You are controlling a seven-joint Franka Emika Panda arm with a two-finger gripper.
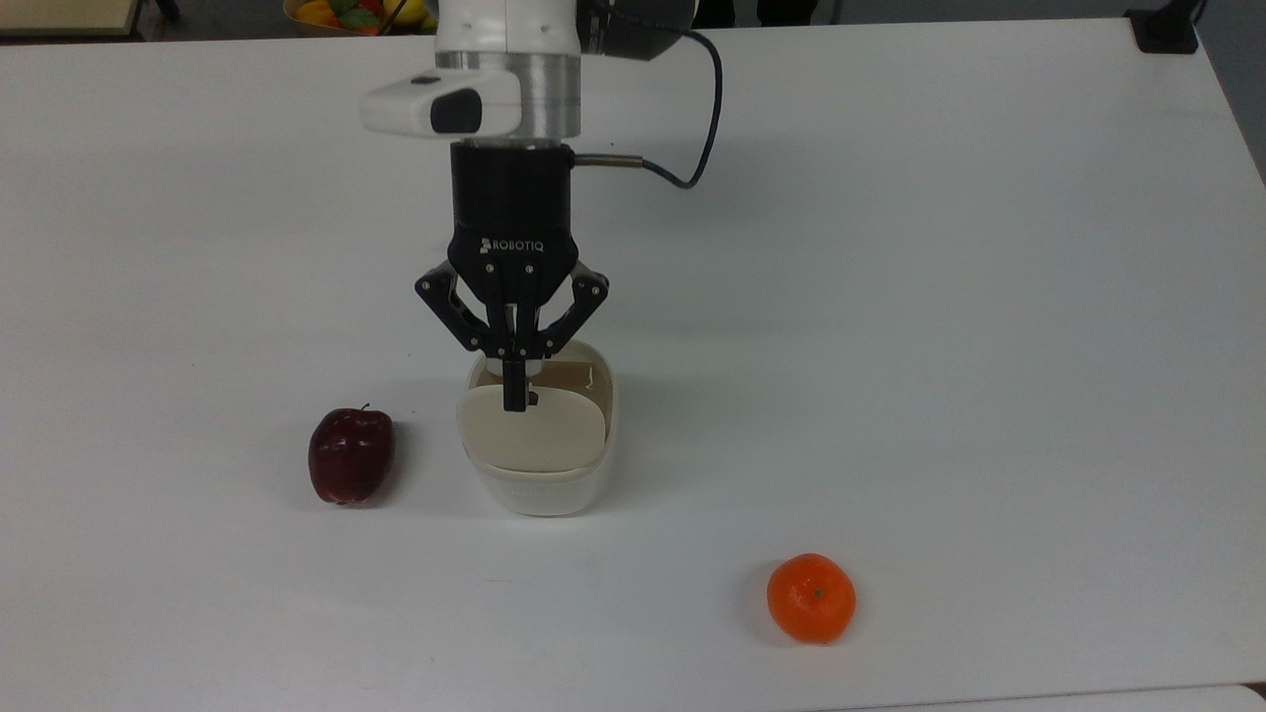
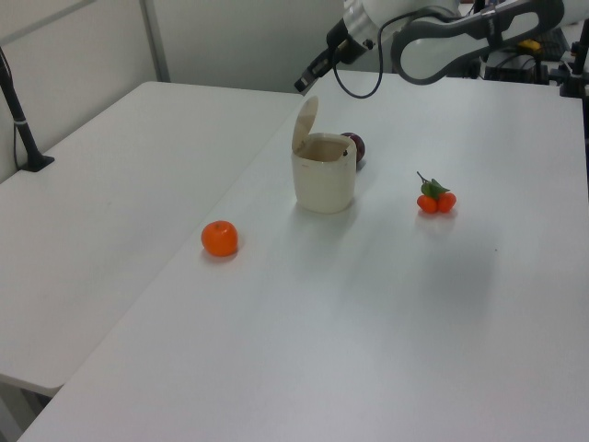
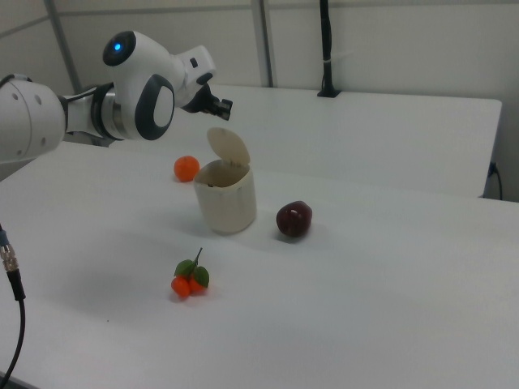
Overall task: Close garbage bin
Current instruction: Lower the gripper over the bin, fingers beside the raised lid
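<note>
White table point(image 1: 940, 297) carries everything, and the landmark on it is the garbage bin point(image 1: 539, 485), a cream plastic tub standing near the middle. The arm point(image 3: 49, 113) reaches over the bin from the far side in the top view, with its wrist tilted so that the gripper point(image 1: 513, 396) points down toward the bin's lid point(image 2: 305, 123). The jaws are pressed together and hold nothing. Their tip hangs just above the top edge of the lid, and whether it touches I cannot tell. The lid stands upright on its hinge, so I judge the closing is not yet done: the push remains. A dark red apple point(image 1: 351, 455) lies just beside the bin, an orange point(image 1: 811, 597) is further away, and a small bunch of little oranges point(image 2: 435, 198) lies apart from the bin.
</note>
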